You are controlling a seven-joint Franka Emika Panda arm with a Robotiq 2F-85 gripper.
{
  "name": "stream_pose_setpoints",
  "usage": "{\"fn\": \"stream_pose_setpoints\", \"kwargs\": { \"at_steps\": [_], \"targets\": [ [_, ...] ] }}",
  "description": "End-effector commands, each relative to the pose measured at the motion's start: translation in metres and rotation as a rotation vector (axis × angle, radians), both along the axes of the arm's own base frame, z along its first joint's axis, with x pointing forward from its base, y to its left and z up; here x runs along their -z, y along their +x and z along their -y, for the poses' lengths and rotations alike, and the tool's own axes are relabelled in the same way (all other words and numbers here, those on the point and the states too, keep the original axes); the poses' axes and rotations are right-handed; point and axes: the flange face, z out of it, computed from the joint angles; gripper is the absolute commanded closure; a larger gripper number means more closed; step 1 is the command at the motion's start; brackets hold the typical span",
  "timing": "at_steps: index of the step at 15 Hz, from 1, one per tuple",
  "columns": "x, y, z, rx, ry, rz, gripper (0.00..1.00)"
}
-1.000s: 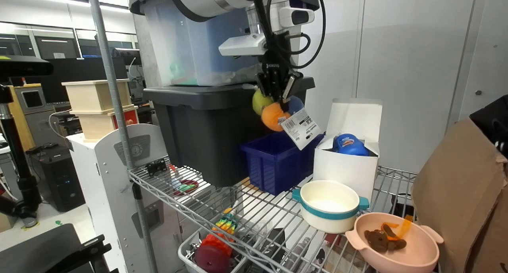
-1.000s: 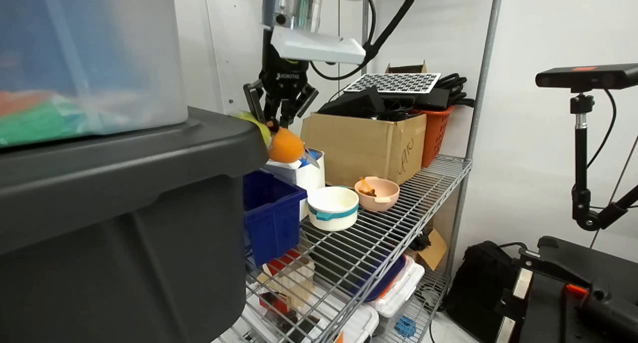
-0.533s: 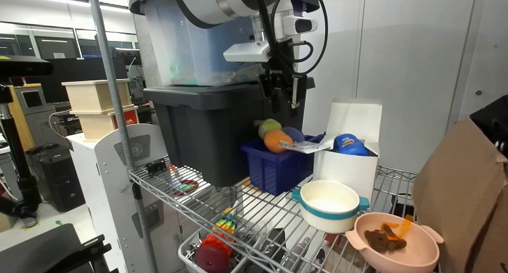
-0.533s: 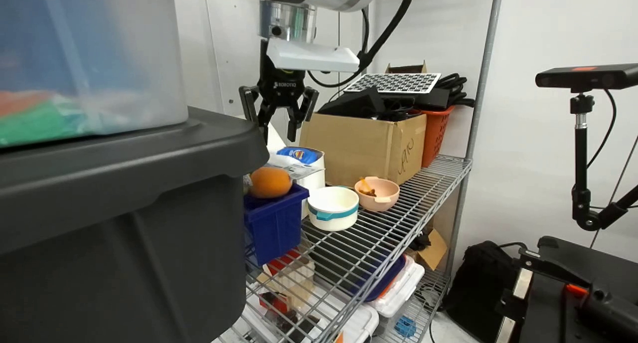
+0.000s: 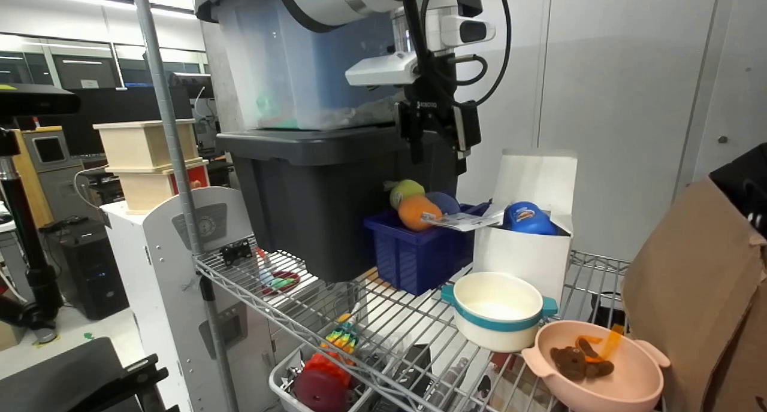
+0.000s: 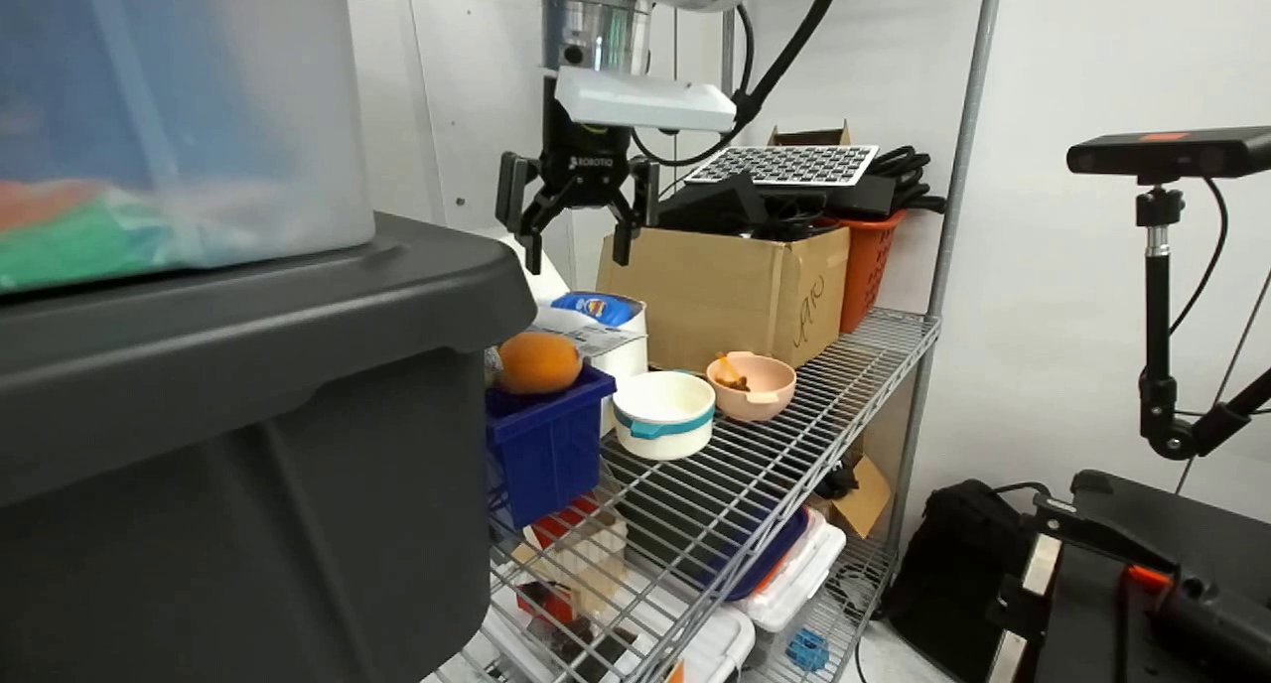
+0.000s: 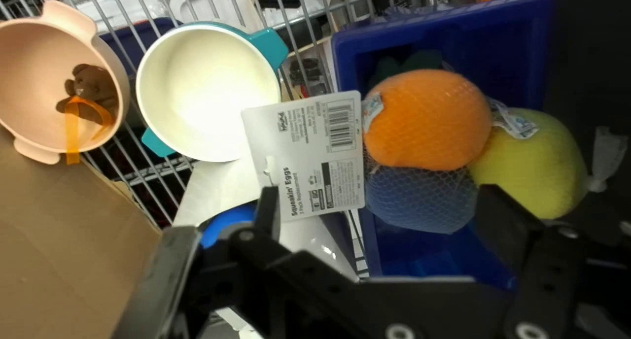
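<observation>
Eggs [image 7: 429,127] rest across the top of the bin [image 5: 398,259], below the tool [image 6: 578,254] and apart from it; the tool's fingers stand spread, and a card [image 7: 320,156] juts toward the box [image 5: 521,259]

- Gripper [image 7: 378,191]: cut off by the wrist view's bottom edge; finger surfaces dark and blurred.
- Blue ball [image 7: 419,201]: upper part hidden by the orange ball [image 7: 429,119] in the wrist view.
- Card [image 7: 308,152]: smallest print too small to read.
- Blue bin [image 6: 551,465]: one side hidden behind the black tote [image 6: 248,544], itself cut off by the left and bottom edges.
- Dark green shape [image 7: 421,60] inside the blue bin: mostly covered; cannot be identified.
- Pink bowl [image 7: 29,73]: cut off by the wrist view's left edge.
- Blue item [image 5: 530,219]: lower part hidden inside the white box [image 5: 521,259].
</observation>
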Motion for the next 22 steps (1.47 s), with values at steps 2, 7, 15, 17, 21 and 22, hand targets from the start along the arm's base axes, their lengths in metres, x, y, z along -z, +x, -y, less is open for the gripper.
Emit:
{"fn": "stream_pose_setpoints", "kwargs": {
  "at_steps": [2, 7, 15, 17, 21, 22],
  "targets": [
    [-0.008, -0.037, 0.037, 0.026, -0.042, -0.108, 0.00],
    [-0.003, -0.102, 0.081, -0.014, -0.089, -0.215, 0.00],
    [0.013, -0.233, 0.108, -0.168, -0.149, -0.360, 0.00],
    [0.017, -0.259, 0.109, -0.205, -0.154, -0.389, 0.00],
    [0.027, -0.261, 0.107, -0.196, -0.142, -0.412, 0.00],
    [0.026, -0.265, 0.106, -0.199, -0.142, -0.412, 0.00]
  ]
}}
